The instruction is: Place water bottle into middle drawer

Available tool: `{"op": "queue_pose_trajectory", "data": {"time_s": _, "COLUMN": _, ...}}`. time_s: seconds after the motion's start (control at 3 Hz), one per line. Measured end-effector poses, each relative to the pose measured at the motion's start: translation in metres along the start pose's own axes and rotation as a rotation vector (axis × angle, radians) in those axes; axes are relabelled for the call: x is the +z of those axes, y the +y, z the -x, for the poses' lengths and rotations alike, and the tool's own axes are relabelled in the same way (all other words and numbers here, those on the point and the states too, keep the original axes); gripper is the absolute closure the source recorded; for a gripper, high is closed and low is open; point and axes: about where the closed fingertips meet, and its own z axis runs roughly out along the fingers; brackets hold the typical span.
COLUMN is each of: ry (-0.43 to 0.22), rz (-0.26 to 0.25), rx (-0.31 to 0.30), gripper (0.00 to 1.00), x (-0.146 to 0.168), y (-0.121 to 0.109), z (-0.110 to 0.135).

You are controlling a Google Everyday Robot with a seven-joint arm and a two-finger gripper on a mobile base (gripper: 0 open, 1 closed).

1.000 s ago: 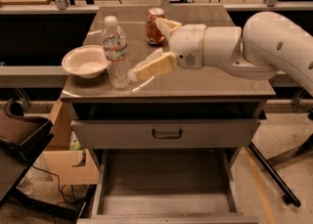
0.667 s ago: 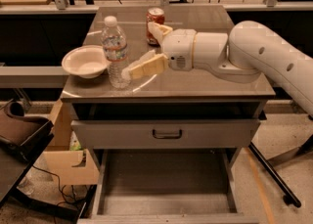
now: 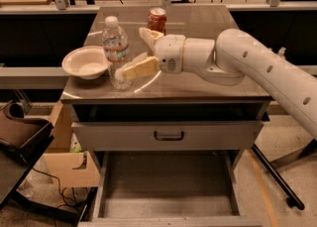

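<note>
We judge the task to be at its opening stage: the bottle is not yet gripped, let alone carried. The water bottle stands upright on the worktop, just beside the white bowl and well apart from the middle drawer, which is pulled out at the bottom of the cabinet, ready to receive it. The hand reaches in from the right at bottle height with its two fingers spread wide. The nearer one lies across the front of the bottle's lower half, and the farther one sits behind and to the right, near the soda can. We cannot tell whether either finger touches the plastic, but no pinch is made. The drawer above, with its black handle, is closed. Nearly everything remains, in our view — closing on the bottle, lifting it, bringing it out past the cabinet's front edge, lowering it into the drawer, and letting go.
</note>
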Motion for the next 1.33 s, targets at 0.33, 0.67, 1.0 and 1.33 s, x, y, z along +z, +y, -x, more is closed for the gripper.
{"op": "queue_pose_trajectory", "data": {"time_s": 0.33, "ry": -0.020, "rz": 0.028, "rx": 0.009, "gripper": 0.13, "x": 0.015, "y": -0.001, "z": -0.002}}
{"op": "queue_pose_trajectory", "data": {"time_s": 0.67, "ry": -0.026, "rz": 0.053, "rx": 0.003, "gripper": 0.31, "x": 0.027, "y": 0.000, "z": -0.002}}
{"op": "queue_pose_trajectory", "data": {"time_s": 1.0, "ry": -0.030, "rz": 0.076, "rx": -0.006, "gripper": 0.55, "x": 0.034, "y": 0.003, "z": 0.001}}
{"op": "queue_pose_trajectory", "data": {"time_s": 1.33, "ry": -0.030, "rz": 0.078, "rx": -0.006, "gripper": 0.77, "x": 0.036, "y": 0.004, "z": 0.001}}
